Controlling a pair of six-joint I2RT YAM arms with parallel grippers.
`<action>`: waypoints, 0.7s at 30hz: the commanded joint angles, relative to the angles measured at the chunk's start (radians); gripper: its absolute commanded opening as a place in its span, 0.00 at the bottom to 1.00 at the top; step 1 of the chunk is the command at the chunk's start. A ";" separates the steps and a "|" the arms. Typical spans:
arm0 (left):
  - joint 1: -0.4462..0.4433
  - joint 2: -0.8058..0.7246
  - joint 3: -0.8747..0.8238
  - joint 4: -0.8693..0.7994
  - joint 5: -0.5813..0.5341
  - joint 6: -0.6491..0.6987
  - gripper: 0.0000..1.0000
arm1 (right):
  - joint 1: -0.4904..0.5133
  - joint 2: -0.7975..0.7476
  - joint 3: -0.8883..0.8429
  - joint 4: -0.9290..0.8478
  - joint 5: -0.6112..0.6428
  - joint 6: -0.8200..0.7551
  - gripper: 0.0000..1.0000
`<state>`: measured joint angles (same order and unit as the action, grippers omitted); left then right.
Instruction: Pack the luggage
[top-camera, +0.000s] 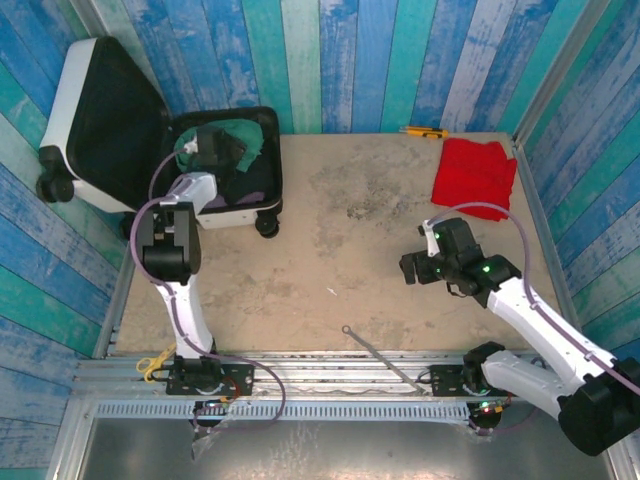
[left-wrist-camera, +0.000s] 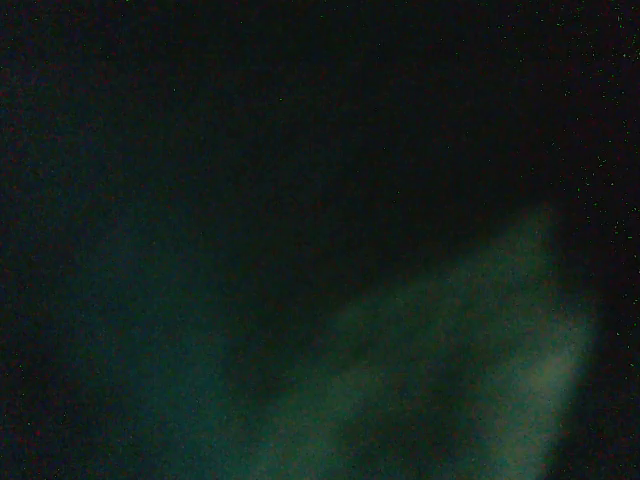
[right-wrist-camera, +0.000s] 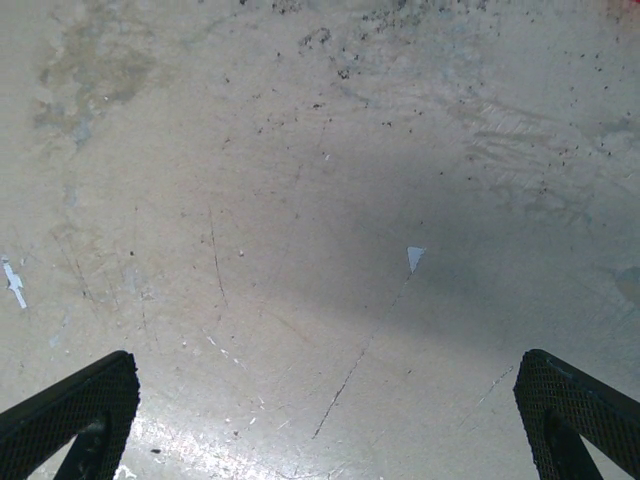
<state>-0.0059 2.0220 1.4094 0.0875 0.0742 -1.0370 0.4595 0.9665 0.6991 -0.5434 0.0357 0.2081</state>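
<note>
Fingers (right-wrist-camera: 75, 410) of the right gripper (right-wrist-camera: 320, 430) stand spread wide, one dark meshed pad at each lower corner of the wrist view, with nothing between them but bare, scuffed table (right-wrist-camera: 300, 200) and a small white fleck (right-wrist-camera: 414, 257). Seen from above, that right gripper (top-camera: 410, 268) hovers over the table (top-camera: 330, 250) well to the right of the luggage (top-camera: 110, 130) and holds nothing. The luggage lies open at the table's far left corner. Its white hard-shell lid leans back against the blue plank wall (top-camera: 330, 60) with the black lining facing out, and its base lies flat beside the lid with black wheels toward the middle of the table. The left gripper (top-camera: 207, 147) reaches down into the base of the luggage, on or just above a green cloth (top-camera: 248, 138) lying inside. Its fingers are hidden from above, and the left wrist view is dark, with a blurred patch of green cloth (left-wrist-camera: 430, 380) close to the lens, so I cannot tell how far they are open or whether they grip the cloth. A folded red cloth (top-camera: 475, 175) lies far to the right of the luggage. A small yellow-handled tool (top-camera: 424, 131) lies at the table's far edge, also far right of the luggage. A thin metal rod (top-camera: 372, 348) lies right of the luggage, toward the near edge.
</note>
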 joint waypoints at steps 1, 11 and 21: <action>-0.008 -0.093 -0.130 0.076 0.120 -0.191 0.79 | -0.003 -0.048 0.022 -0.034 -0.013 -0.007 1.00; -0.085 -0.427 -0.318 0.053 0.009 -0.321 0.94 | -0.003 -0.091 0.016 -0.045 -0.031 0.004 1.00; -0.106 -0.623 -0.291 -0.034 -0.062 -0.223 0.94 | -0.003 -0.151 -0.005 -0.054 -0.049 0.018 1.00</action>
<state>-0.1143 1.4631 1.0809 0.1265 0.0719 -1.3411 0.4595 0.8341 0.6991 -0.5819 -0.0013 0.2157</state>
